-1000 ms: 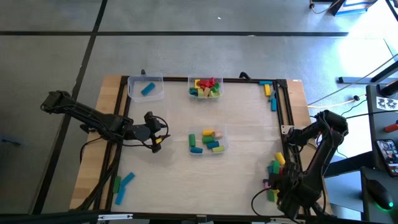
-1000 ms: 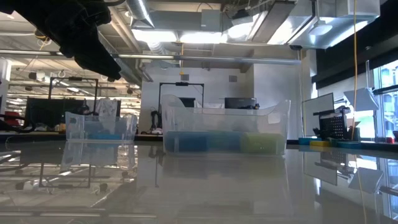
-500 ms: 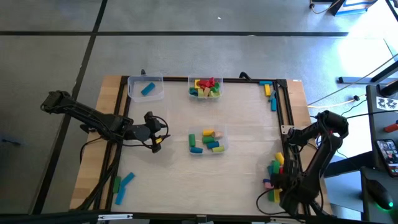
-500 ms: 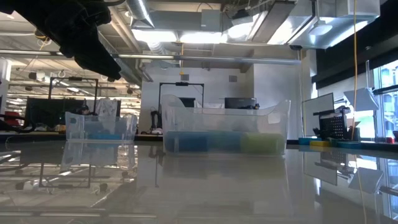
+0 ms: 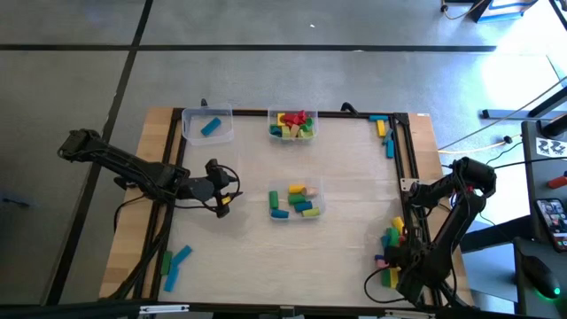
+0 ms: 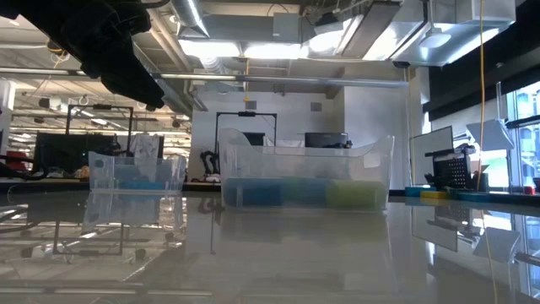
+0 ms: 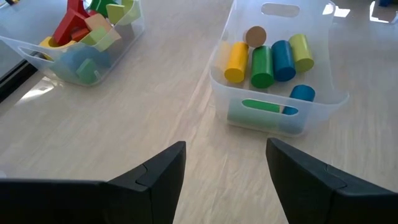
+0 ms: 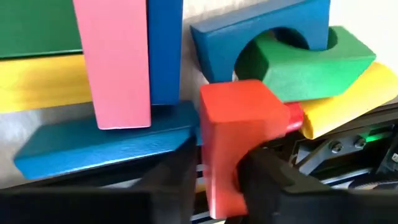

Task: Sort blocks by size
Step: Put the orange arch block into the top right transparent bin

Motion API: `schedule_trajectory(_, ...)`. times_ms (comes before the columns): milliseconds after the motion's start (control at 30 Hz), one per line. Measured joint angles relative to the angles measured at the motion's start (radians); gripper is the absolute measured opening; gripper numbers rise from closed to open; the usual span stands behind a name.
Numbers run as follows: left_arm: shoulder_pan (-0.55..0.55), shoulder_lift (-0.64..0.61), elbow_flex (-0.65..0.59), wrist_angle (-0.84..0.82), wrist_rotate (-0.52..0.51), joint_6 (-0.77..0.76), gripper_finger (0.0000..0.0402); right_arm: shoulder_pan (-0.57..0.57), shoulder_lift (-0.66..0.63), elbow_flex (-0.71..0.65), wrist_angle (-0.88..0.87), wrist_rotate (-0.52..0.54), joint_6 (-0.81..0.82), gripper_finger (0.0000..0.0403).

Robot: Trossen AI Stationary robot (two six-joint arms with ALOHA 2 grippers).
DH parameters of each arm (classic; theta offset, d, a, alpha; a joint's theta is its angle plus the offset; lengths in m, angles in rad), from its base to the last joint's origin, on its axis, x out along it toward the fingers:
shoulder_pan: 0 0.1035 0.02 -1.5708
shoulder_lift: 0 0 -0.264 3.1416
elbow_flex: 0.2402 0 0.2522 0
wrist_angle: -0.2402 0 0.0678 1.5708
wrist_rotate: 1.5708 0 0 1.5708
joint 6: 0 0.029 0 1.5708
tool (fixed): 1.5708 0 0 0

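Right hand (image 8: 214,186) pinches red block (image 8: 233,137), since lowered into the pile; left hand (image 7: 225,171) gapes empty, unmoved.

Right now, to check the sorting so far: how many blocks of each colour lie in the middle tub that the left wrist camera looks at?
Yellow blocks: 1
Green blocks: 2
Blue blocks: 2
Yellow-green blocks: 1
Tan blocks: 1
Total: 7
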Motion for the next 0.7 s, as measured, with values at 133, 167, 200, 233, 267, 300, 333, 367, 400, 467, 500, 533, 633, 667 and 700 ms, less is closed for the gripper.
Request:
schedule_trajectory(133, 0.000, 0.000, 0.000, 0.000, 0.000, 0.000, 0.0218, -0.001, 0.000, -0.001, 0.001, 0.001, 0.000, 0.0044)
schedule_trajectory(167, 0.000, 0.000, 0.000, 0.000, 0.000, 0.000, 0.0218, -0.001, 0.000, -0.001, 0.004, 0.001, 0.001, 0.0043)
schedule_trajectory(200, 0.000, 0.000, 0.000, 0.000, 0.000, 0.000, 0.0218, -0.001, 0.000, -0.001, 0.007, 0.001, 0.001, 0.0043)
schedule_trajectory(233, 0.000, 0.000, 0.000, 0.000, 0.000, 0.000, 0.0218, -0.001, -0.001, 0.000, 0.010, 0.001, 0.003, 0.0043)
schedule_trajectory(267, 0.000, 0.000, 0.000, 0.000, 0.000, 0.000, 0.0218, -0.001, -0.002, 0.004, 0.010, 0.001, 0.007, 0.0043)
schedule_trajectory(300, 0.000, 0.000, 0.000, 0.000, 0.000, 0.000, 0.0218, -0.001, -0.002, 0.011, 0.007, 0.001, 0.013, 0.0043)
schedule_trajectory(333, 0.000, 0.000, 0.000, 0.000, 0.000, 0.000, 0.0218, -0.005, -0.002, 0.025, -0.006, 0.001, 0.025, 0.0043)
schedule_trajectory(367, 0.000, 0.000, 0.000, 0.000, 0.000, 0.000, 0.0218, -0.010, -0.002, 0.041, -0.023, 0.001, 0.032, 0.0044)
schedule_trajectory(400, 0.000, 0.000, 0.000, 0.000, 0.000, 0.000, 0.0218, -0.015, -0.002, 0.058, -0.039, 0.002, 0.035, 0.0048)
schedule_trajectory(467, 0.000, 0.000, 0.000, 0.000, 0.000, 0.000, 0.0218, -0.033, -0.002, 0.100, -0.069, 0.018, 0.037, 0.0054)
schedule_trajectory(500, 0.000, 0.000, 0.000, 0.000, 0.000, 0.000, 0.0218, -0.047, -0.002, 0.121, -0.084, 0.037, 0.037, 0.0055)
schedule_trajectory(533, 0.000, 0.000, 0.000, 0.000, 0.000, 0.000, 0.0218, -0.063, -0.003, 0.141, -0.095, 0.057, 0.037, 0.0055)
schedule_trajectory(633, 0.000, 0.000, 0.000, 0.000, 0.000, 0.000, 0.0218, -0.123, -0.003, 0.200, -0.118, 0.131, 0.030, 0.0049)
schedule_trajectory(667, 0.000, 0.000, 0.000, 0.000, 0.000, 0.000, 0.0218, -0.143, -0.004, 0.219, -0.125, 0.167, 0.028, 0.0047)
schedule_trajectory(700, 0.000, 0.000, 0.000, 0.000, 0.000, 0.000, 0.0218, -0.164, -0.004, 0.234, -0.127, 0.208, 0.027, 0.0046)
